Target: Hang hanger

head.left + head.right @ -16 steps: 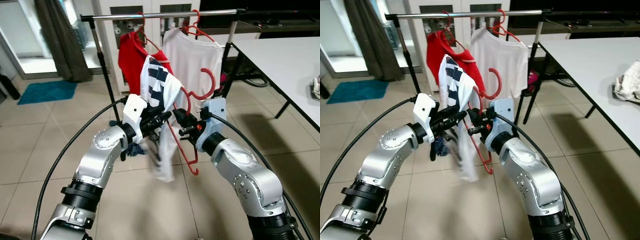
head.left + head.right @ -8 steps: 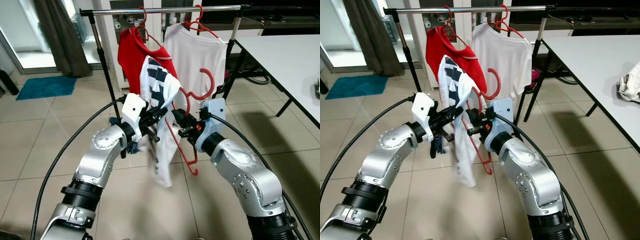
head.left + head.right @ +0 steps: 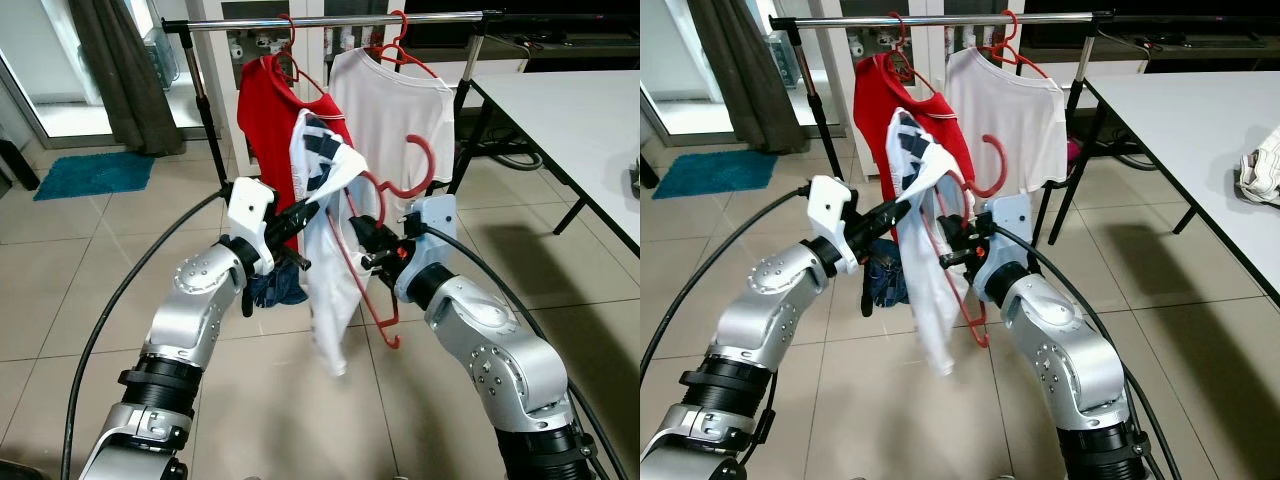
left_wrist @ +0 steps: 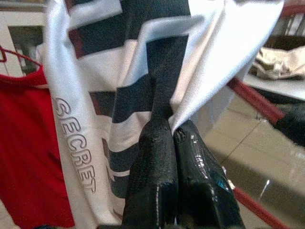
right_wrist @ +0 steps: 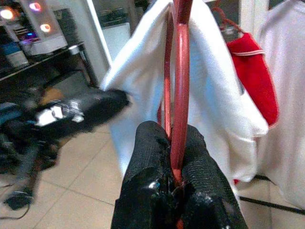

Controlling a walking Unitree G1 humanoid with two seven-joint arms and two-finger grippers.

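Over tan floor tiles [image 3: 60, 250] before the rack [image 3: 340, 19], left pincer [image 4: 172, 131] pinching the striped shirt [image 3: 325, 180], right pincer [image 5: 174, 138] apparently clamping the red hanger [image 3: 375, 250].

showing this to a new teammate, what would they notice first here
Front and centre, the two silver arms hold up a navy-and-white striped shirt on a red hanger: the left gripper pinches the cloth, the right gripper clamps the hanger's bar. Behind them a metal clothes rail already carries a red shirt and a white shirt.
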